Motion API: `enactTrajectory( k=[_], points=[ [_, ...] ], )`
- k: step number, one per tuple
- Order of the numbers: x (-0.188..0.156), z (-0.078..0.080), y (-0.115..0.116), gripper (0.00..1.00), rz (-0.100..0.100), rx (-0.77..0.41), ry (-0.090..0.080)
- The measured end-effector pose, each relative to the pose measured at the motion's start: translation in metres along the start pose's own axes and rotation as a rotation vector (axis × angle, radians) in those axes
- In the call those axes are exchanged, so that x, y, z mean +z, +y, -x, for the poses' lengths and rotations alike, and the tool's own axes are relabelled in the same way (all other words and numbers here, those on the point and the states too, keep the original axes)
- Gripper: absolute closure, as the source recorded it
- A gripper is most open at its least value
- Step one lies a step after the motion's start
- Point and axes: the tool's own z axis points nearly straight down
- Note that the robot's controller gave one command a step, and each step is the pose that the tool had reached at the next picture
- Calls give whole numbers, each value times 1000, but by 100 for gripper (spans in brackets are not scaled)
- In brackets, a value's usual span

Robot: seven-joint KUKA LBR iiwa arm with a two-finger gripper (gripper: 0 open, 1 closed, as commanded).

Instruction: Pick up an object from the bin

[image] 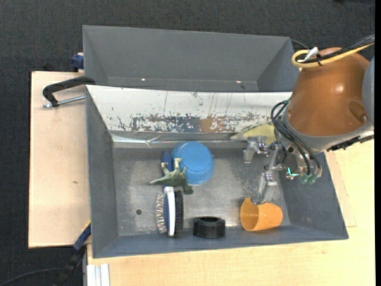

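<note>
The grey metal bin stands over dark carpet. Its floor is scuffed, and its far wall is pale and streaked with scratches. The arm comes in over the bin's right edge, its wrist under an orange cover with cables hanging below. The gripper points down into the bin's right half, just above an orange cup that lies on its side near the front right corner. Whether the gripper is spread or closed cannot be told, and nothing is seen in its grasp.

Six loose things lie in the bin, one of each:
- the orange cup;
- a blue cup near the middle;
- a small green toy touching the blue cup's front left side;
- a brush toward the front edge;
- a black ring just right of the brush;
- a yellowish thing against the far wall, toward the right.
</note>
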Motion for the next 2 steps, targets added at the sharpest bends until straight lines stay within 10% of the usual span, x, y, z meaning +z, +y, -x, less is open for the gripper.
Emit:
enactTrajectory(
  k=[1, 2],
  points=[
    [162, 1, -19, 0, 0, -155, 0],
    [157, 1, -86, 0, 2, -280, -12]
  ],
)
